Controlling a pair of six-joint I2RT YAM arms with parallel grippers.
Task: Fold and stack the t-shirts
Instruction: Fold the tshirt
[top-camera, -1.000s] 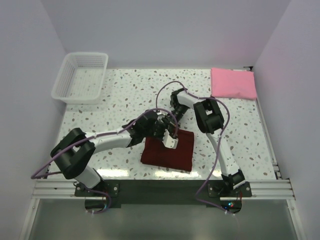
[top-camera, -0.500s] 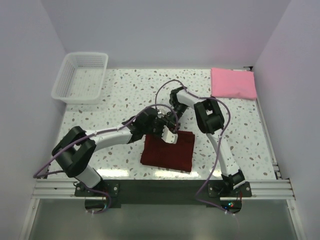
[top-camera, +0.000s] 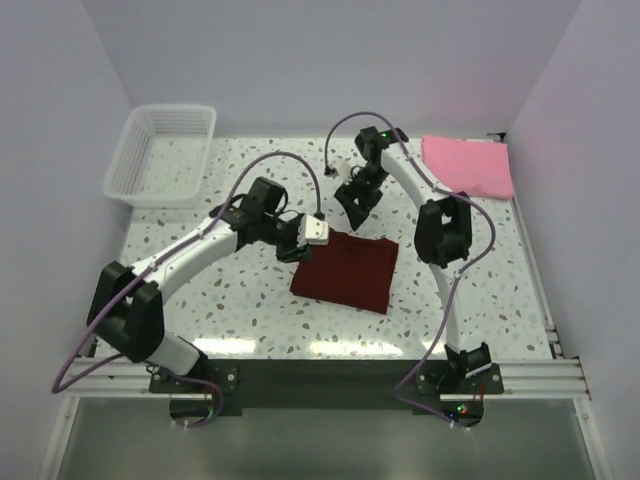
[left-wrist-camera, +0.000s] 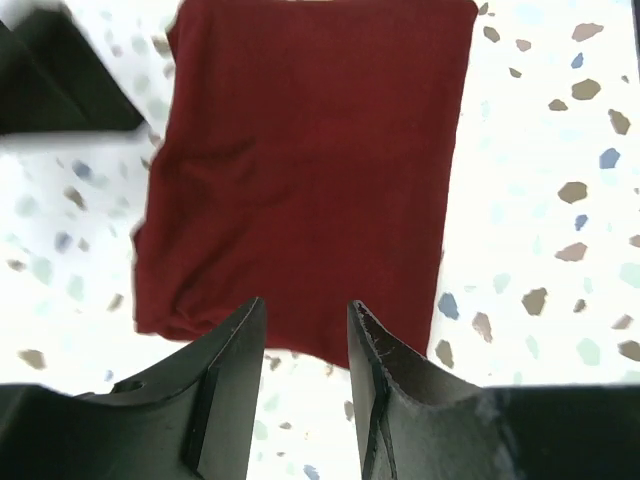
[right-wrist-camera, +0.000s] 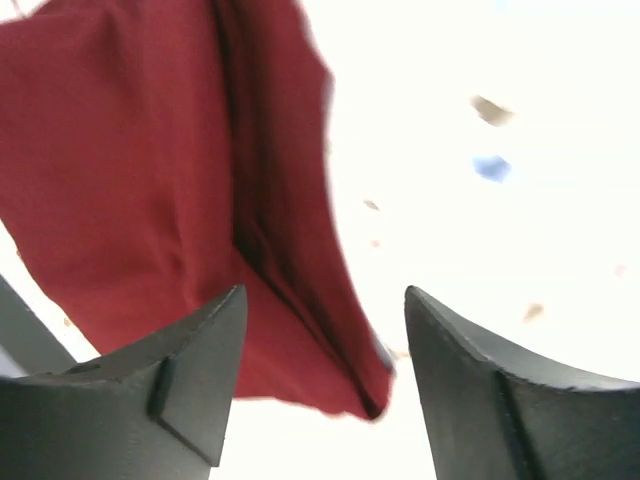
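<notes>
Though left tool (left-wrist-camera: 303, 312) and right tool (right-wrist-camera: 325, 297) gape, neither holds anything.

One maroon t-shirt (top-camera: 345, 272), one pink t-shirt (top-camera: 467, 166), one basket (top-camera: 160, 155), one left end effector (left-wrist-camera: 305, 312), one right end effector (right-wrist-camera: 325, 297).

no readable text, label, brand, number or sign in any view.
</notes>
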